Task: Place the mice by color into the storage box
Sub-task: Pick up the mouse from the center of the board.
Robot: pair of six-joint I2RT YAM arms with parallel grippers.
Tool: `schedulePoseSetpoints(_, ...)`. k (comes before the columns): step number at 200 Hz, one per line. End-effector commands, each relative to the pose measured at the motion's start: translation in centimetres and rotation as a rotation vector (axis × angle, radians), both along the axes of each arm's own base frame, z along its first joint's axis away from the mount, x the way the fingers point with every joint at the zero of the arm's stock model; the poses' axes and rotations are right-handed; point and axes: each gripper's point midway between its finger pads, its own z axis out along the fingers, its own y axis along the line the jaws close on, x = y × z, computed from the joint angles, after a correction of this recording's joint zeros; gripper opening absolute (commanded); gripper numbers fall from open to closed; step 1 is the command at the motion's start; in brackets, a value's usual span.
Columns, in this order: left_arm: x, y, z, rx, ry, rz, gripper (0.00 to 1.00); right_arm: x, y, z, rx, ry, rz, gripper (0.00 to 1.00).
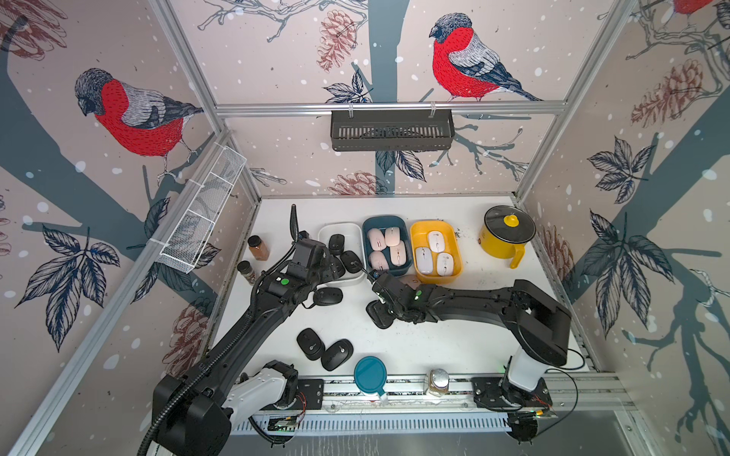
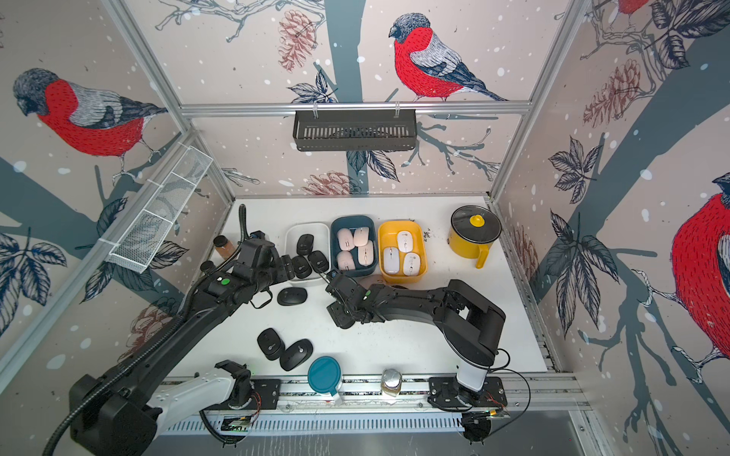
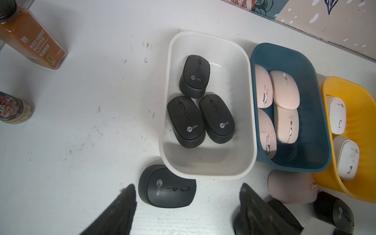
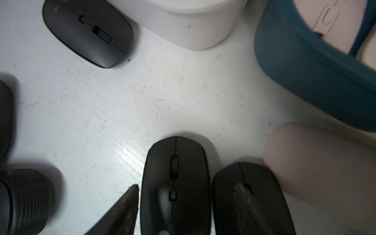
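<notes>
Three storage boxes stand in a row at the back. The white box (image 1: 328, 231) holds three black mice (image 3: 186, 122), the blue box (image 1: 367, 225) holds pink mice (image 1: 385, 244), and the yellow box (image 1: 454, 246) holds white mice (image 1: 434, 252). My left gripper (image 1: 333, 270) hovers open and empty near the white box's front; a loose black mouse (image 3: 166, 188) lies below it. My right gripper (image 4: 187, 195) is open, straddling a black mouse (image 4: 175, 179), one finger over a neighbouring black mouse (image 4: 223, 193). A pink mouse (image 4: 317, 162) lies beside them. Two more black mice (image 1: 324, 349) lie near the front.
Two spice jars (image 1: 258, 248) stand left of the white box. A yellow pot (image 1: 507, 237) is at the back right. A teal-lidded container (image 1: 370, 375) and a glass jar (image 1: 438, 382) sit on the front rail. A wire basket (image 1: 201, 213) hangs on the left wall.
</notes>
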Motion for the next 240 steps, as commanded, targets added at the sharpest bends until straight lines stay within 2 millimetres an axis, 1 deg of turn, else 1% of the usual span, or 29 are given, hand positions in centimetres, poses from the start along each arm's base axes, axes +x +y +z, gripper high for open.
schedulePoseSetpoints(1, 0.0, -0.1, 0.1, -0.022, -0.010, 0.006, 0.79, -0.7, 0.4, -0.3, 0.017, 0.035, 0.004, 0.74)
schedulePoseSetpoints(60, 0.1, -0.5, -0.4, -0.036, -0.011, -0.005, 0.79, -2.0, 0.3, -1.6, -0.012, 0.077, 0.011, 0.72)
schedulePoseSetpoints(119, 0.2, -0.7, -0.8, -0.034, -0.003, -0.017, 0.79, -2.8, 0.3, -2.6, -0.024, 0.107, 0.008, 0.73)
schedulePoseSetpoints(149, 0.1, -0.7, -0.8, -0.035, -0.005, -0.018, 0.79, -2.2, 0.2, -3.1, -0.055, 0.094, -0.017, 0.75)
schedulePoseSetpoints(174, 0.1, -0.6, -0.6, -0.038, -0.011, -0.016, 0.79, -1.8, -0.3, -3.6, -0.089, 0.080, -0.044, 0.73)
schedulePoseSetpoints(181, 0.1, -0.6, -0.6, -0.039, -0.014, -0.015, 0.79, -1.7, -0.3, -3.7, -0.093, 0.076, -0.049, 0.72)
schedulePoseSetpoints(195, 0.1, -0.6, -0.4, -0.041, -0.020, -0.013, 0.80, -1.6, -0.4, -3.6, -0.096, 0.072, -0.056, 0.65)
schedulePoseSetpoints(203, 0.1, -0.6, -0.4, -0.041, -0.025, -0.012, 0.79, -1.7, -0.4, -3.6, -0.098, 0.073, -0.054, 0.63)
schedulePoseSetpoints(219, 0.2, -0.6, -0.2, -0.043, -0.032, -0.012, 0.79, -1.5, -0.3, -3.0, -0.087, 0.065, -0.060, 0.61)
schedulePoseSetpoints(240, 0.3, -0.5, 0.1, -0.042, -0.042, -0.008, 0.79, -1.1, 0.0, -1.8, -0.059, 0.051, -0.071, 0.59)
